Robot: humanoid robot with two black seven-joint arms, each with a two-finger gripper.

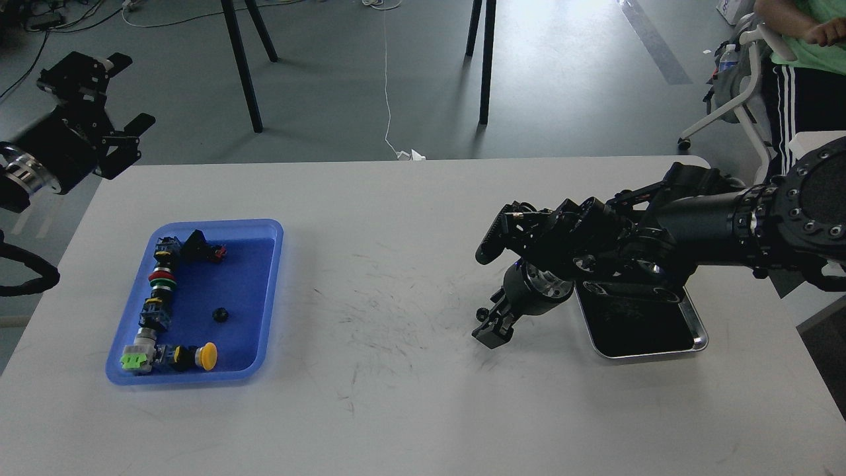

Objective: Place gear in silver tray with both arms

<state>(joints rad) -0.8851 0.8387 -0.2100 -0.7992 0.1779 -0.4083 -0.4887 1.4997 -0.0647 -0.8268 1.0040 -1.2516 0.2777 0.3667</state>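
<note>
The silver tray (697, 340) lies on the white table at the right, its far half hidden under my right arm. My right gripper (492, 328) points down at the table just left of the tray, low over the surface. It is dark and seen end-on, so its fingers cannot be told apart. A small black round piece (221, 315), which looks like the gear, lies loose in the blue plastic tray (271, 291) at the left. My left gripper (127, 94) is open and empty, raised beyond the table's far left corner.
The blue tray also holds a row of coloured push-button switches (158, 297) along its left and near sides. Black stand legs (241, 66) rise from the floor behind the table. A seated person (803, 79) is at the far right.
</note>
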